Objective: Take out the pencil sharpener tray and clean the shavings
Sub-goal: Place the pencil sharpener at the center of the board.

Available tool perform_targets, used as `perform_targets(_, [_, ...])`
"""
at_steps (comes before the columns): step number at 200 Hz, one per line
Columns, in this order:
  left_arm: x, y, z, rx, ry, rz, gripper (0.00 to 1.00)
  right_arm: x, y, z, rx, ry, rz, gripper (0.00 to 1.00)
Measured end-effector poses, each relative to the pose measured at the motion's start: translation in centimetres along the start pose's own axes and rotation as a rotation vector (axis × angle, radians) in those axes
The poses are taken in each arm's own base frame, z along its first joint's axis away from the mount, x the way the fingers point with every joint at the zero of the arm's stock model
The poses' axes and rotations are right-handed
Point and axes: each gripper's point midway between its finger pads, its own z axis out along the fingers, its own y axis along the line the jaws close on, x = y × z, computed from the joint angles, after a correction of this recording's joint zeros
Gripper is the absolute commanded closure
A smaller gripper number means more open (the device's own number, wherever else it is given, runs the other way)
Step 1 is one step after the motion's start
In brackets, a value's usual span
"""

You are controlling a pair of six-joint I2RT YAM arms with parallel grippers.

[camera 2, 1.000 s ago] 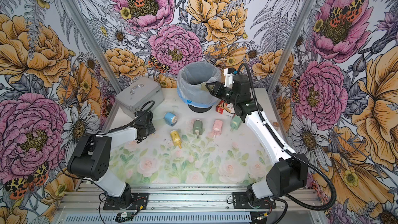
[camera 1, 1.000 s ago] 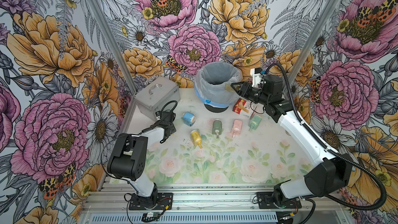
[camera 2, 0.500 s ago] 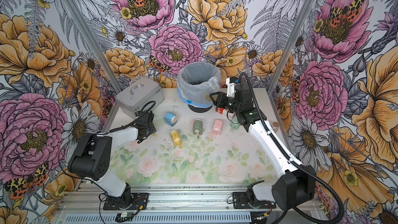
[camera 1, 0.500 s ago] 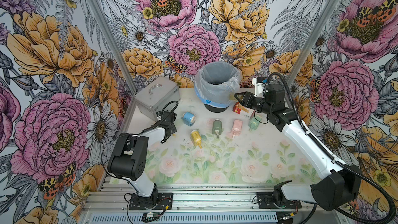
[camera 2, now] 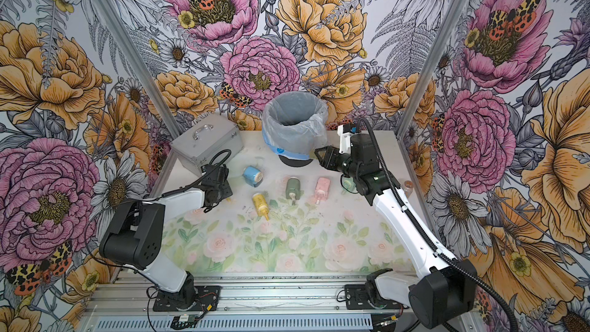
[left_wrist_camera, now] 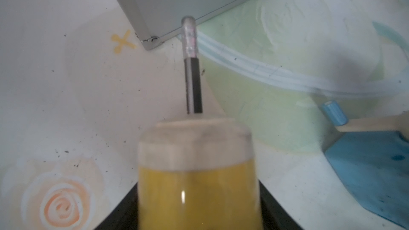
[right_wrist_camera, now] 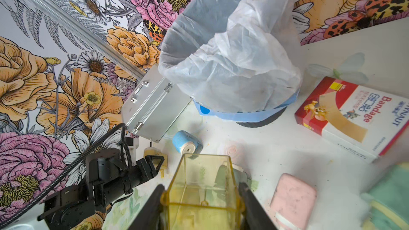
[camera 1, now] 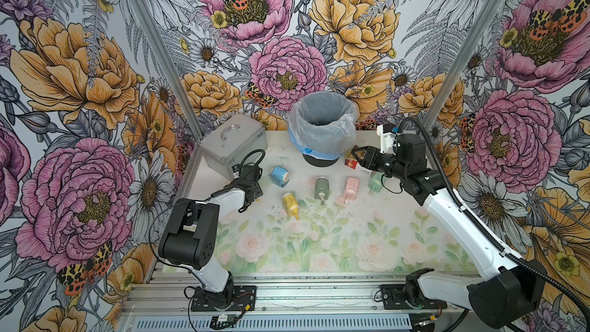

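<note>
In both top views the right gripper point(camera 1: 359, 155) is seen raised over the far part of the table point(camera 1: 319, 250), just right of the lined waste bin point(camera 1: 321, 137). Its jaws are turned toward the bin, and what they hold is hard to make out from here. The left gripper point(camera 1: 250, 183) is lowered at the near corner of the metal case point(camera 1: 233, 142), on the far left. A blue sharpener point(camera 1: 280, 176) lies just to its right. A dark green sharpener point(camera 1: 321, 188) and a pink sharpener point(camera 1: 351, 188) are laid in a row across the middle.

In the left wrist view a yellow sharpener point(left_wrist_camera: 197, 173) is seen between the dark jaws, its crank handle point(left_wrist_camera: 192, 85) pointed at the case. Whether it is being pressed or let go cannot be told. It is probably placed there so that the body is steadied with its drawer out. Dark flecks of the shavings point(left_wrist_camera: 76, 165) are scattered on the table around it.

In the right wrist view the transparent yellow tray point(right_wrist_camera: 199, 173) is clamped between the right gripper's two fingers point(right_wrist_camera: 250, 200). Its open mouth is turned toward the bin, which suits tipping. Little is seen inside it. A bandage box point(right_wrist_camera: 352, 116) lies right of the bin.
</note>
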Motion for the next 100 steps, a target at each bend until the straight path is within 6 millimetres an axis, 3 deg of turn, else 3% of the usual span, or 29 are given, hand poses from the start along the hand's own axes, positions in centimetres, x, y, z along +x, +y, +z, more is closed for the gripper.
perform_targets(100, [-1.8,0.9,-4.0,0.027,-0.084,-0.021,0.22,3.4,-2.9,-0.4,0.09,0.051,-0.007,0.85])
